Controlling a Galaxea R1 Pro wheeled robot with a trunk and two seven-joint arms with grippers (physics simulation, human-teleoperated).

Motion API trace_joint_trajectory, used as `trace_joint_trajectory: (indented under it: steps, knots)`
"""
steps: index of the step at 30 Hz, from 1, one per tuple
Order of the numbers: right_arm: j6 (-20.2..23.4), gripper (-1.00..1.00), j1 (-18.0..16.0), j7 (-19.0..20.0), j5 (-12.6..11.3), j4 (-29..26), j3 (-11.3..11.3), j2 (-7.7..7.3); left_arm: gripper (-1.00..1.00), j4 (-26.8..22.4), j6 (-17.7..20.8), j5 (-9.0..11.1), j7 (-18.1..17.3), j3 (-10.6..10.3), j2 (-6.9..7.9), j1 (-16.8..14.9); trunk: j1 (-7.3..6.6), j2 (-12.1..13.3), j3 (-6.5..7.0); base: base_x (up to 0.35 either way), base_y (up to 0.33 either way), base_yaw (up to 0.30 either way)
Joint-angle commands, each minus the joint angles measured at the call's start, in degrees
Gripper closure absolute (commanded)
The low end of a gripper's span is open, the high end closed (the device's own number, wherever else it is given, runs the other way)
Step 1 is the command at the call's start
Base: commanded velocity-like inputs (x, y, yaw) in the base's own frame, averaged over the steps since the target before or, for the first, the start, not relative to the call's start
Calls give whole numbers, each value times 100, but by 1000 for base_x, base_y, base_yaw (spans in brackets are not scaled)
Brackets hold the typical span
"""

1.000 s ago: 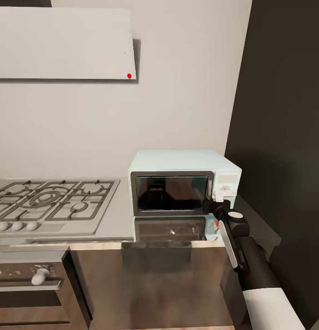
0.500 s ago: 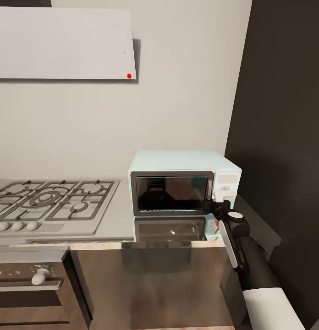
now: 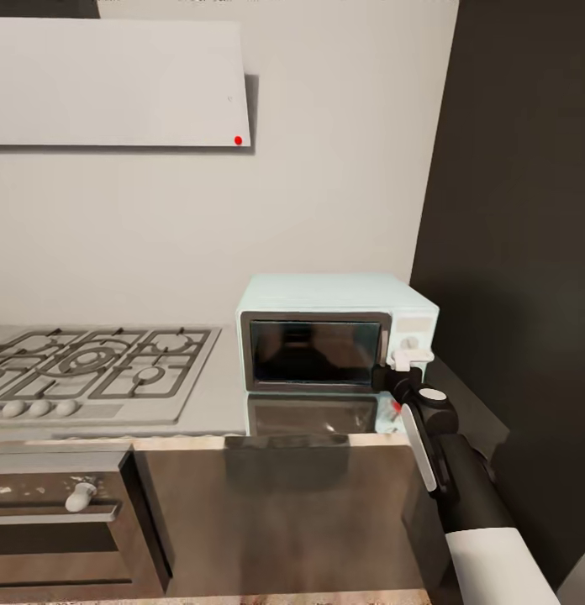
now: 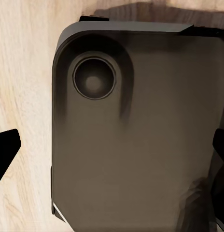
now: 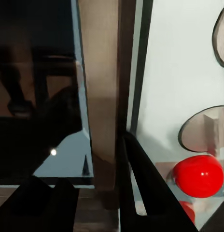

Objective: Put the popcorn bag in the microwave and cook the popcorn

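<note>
Reaching from the near right, black-and-white right arm with right gripper [image 3: 403, 363] at the silver door edge of the small pale mint-blue microwave [image 3: 330, 296], beside its knob panel; dark glass door closed. Seated on the glossy grey countertop [image 3: 221, 403], far right, beside a dark wall. Steel gas hob [image 3: 91, 370] to the left. Finger spread: cannot tell. Left gripper [image 4: 112, 154] splayed wide, black tips flanking a dark grey rounded base over pale wood floor [image 4: 22, 72].
</note>
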Motion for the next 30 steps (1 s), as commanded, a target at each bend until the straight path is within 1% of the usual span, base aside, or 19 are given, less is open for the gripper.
trace_joint_trajectory:
  steps: [1,30]
  knots:
    - [42,100,-6,-36,166,-7,-1,-2,-100,-8,-8,36,6,13,-1,3,-1,-4,-5,-92,0,0]
    - [42,100,-6,-36,175,-7,-4,-10,-100,-8,-8,42,6,12,-10,3,-1,-4,-5,-99,2,0]
